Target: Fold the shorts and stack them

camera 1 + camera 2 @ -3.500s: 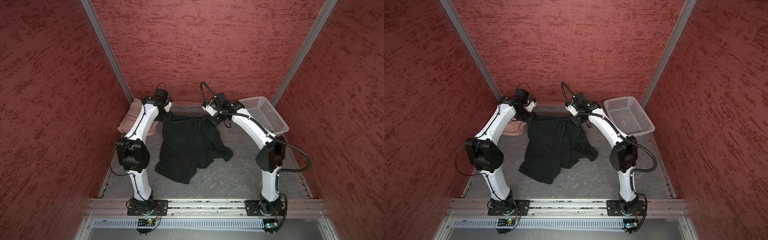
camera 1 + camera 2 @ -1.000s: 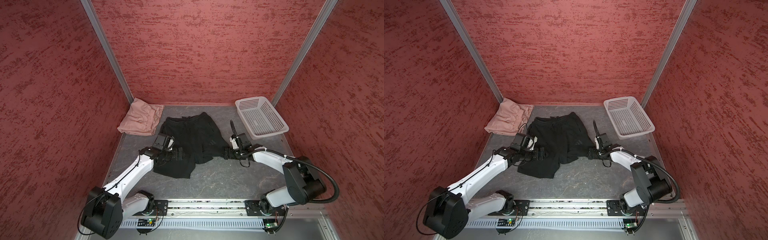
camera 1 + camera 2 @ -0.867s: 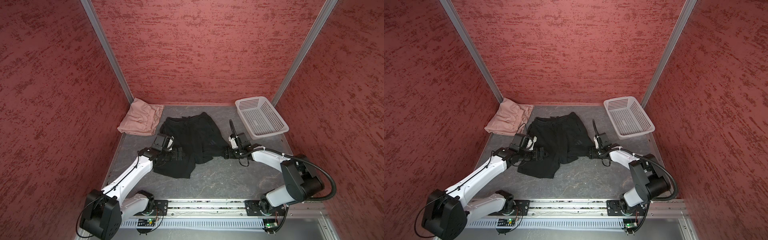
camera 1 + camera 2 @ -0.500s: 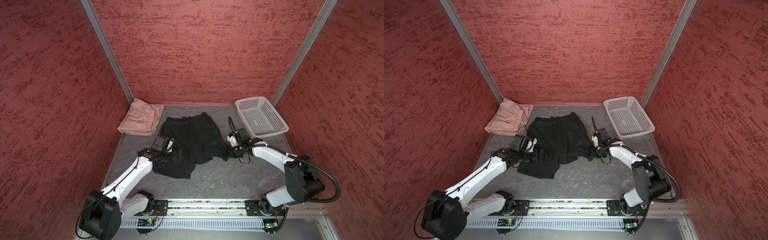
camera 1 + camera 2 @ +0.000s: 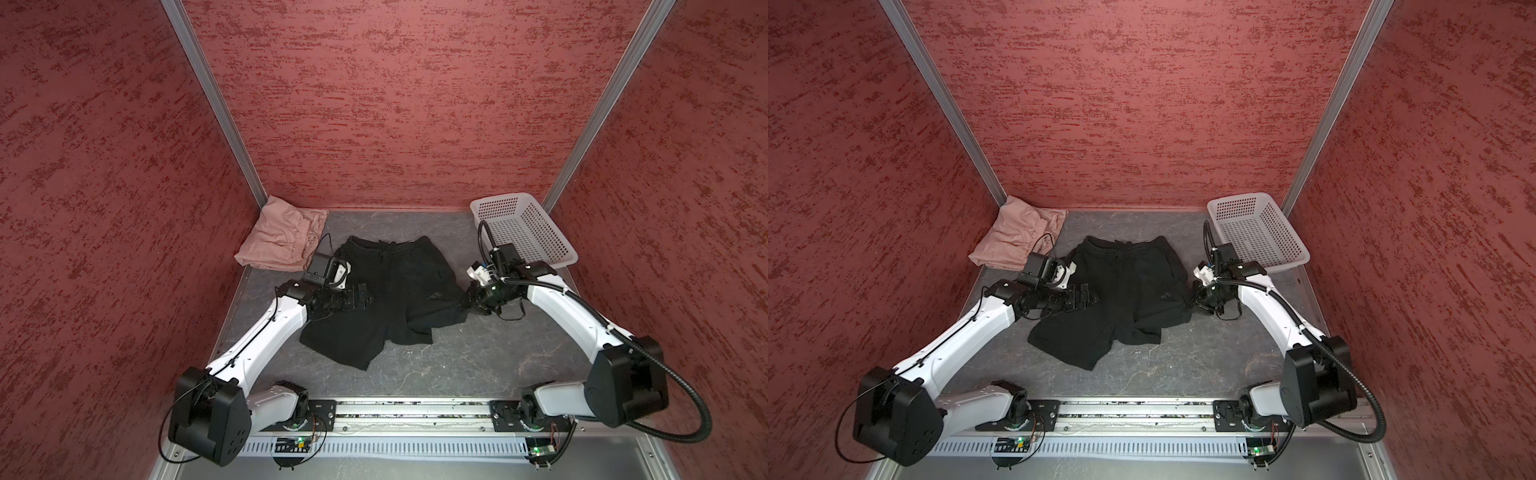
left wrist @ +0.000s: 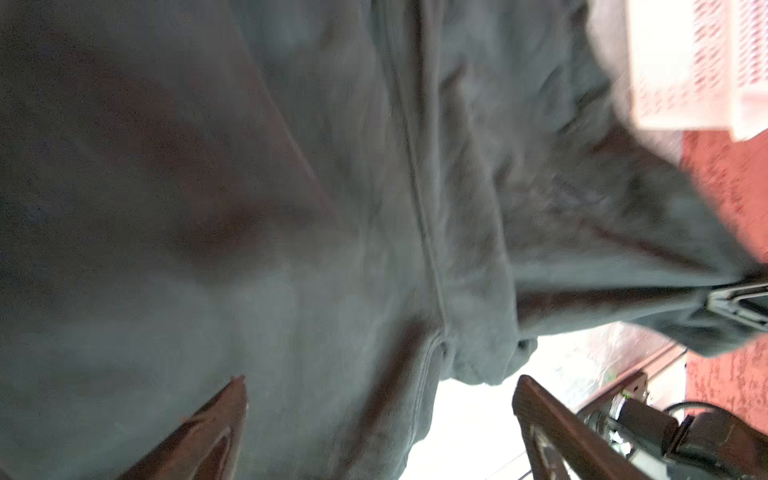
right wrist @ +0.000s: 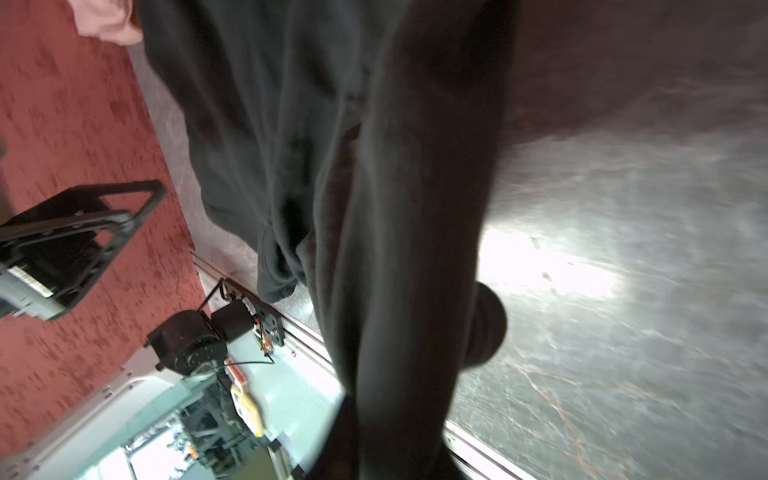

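- Pink shorts (image 5: pixel 279 237) — back left corner, a loosely folded pad against the wall, well apart from both grippers. Their place is unchanged over the last seconds.
- Left gripper (image 5: pixel 363 297) — fingers spread wide, low over the left side of the black pair and holding nothing. In the left wrist view both fingertips frame the cloth with a broad gap between them. It is on the move now.
- Black shorts (image 5: pixel 386 299) — centre of the table (image 5: pixel 478 357), waistband to the back, legs toward the rail, logo (image 5: pixel 435 296) on the right leg. A few seconds ago both grippers were at the waistband at the back. Now the pair lies spread, the left leg skewed forward and the right leg rumpled at its hem.
- Right gripper (image 5: pixel 467 305) — at the outer edge of the right leg. The cloth rises in a ridge to its jaws, clear of the table, but hides them, so I cannot tell whether it pinches or lets go. It has drawn slightly outward in the last half second.
- Basket (image 5: pixel 523 237) — back right, apart from the shorts.
- Reading: the lay-out is done and smoothing is in hand. No fold is made yet in the black pair, and stacking with the pink is still to come.
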Controlling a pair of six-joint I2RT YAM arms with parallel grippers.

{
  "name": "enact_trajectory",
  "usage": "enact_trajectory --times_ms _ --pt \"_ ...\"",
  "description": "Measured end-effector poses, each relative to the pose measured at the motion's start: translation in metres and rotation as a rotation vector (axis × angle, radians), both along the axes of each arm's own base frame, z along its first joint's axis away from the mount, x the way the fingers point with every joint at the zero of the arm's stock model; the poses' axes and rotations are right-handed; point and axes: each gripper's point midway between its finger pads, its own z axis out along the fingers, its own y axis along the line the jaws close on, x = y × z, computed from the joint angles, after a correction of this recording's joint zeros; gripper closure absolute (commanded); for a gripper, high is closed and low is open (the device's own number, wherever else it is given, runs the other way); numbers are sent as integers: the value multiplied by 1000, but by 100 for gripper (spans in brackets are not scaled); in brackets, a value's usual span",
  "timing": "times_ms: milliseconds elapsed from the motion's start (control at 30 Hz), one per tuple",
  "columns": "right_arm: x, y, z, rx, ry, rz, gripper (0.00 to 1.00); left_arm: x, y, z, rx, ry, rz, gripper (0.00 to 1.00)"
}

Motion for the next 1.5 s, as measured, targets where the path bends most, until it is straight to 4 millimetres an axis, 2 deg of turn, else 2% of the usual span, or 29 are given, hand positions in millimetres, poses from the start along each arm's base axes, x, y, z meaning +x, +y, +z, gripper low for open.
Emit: enact_trajectory --times_ms 100,200,300,367,467,533,633,733,900,967,1067,1267,1367,1433,1500 --pt "8 -12 -4 -49 19 -11 36 27 1 17 13 -52 4 1" --pt "21 -21 6 -132 -36 -12 29 54 -1 23 31 -94 -3 1" --pt "41 -25 20 -185 -167 -18 29 81 -5 15 48 -117 -21 1" --pt "54 -20 21 -179 -234 -26 31 97 -9 4 60 -108 -34 1" --pt "77 1 8 -147 -294 -26 37 121 -16 -15 75 -97 -55 1" --pt "97 22 -11 -127 -309 -12 43 133 -19 -28 82 -94 -65 1" --pt "125 46 -42 -115 -304 4 54 143 -18 -45 86 -80 -67 1" --pt "148 61 -65 -109 -308 7 60 149 -12 -60 91 -59 -50 1" --pt "188 70 -87 -121 -330 -15 69 146 1 -82 94 1 -8 1" --pt "204 72 -95 -122 -335 -26 71 138 4 -90 92 25 6 1" --pt "229 77 -106 -113 -342 -39 71 115 7 -106 84 78 16 1" --pt "295 96 -100 -62 -422 -72 71 100 2 -104 2 60 41 1" --pt "330 111 -97 -16 -465 -78 64 91 -4 -102 -56 58 51 1" --pt "353 123 -90 24 -507 -71 60 78 -14 -100 -91 72 44 1" --pt "367 136 -80 54 -545 -50 52 58 -30 -98 -113 101 18 1"
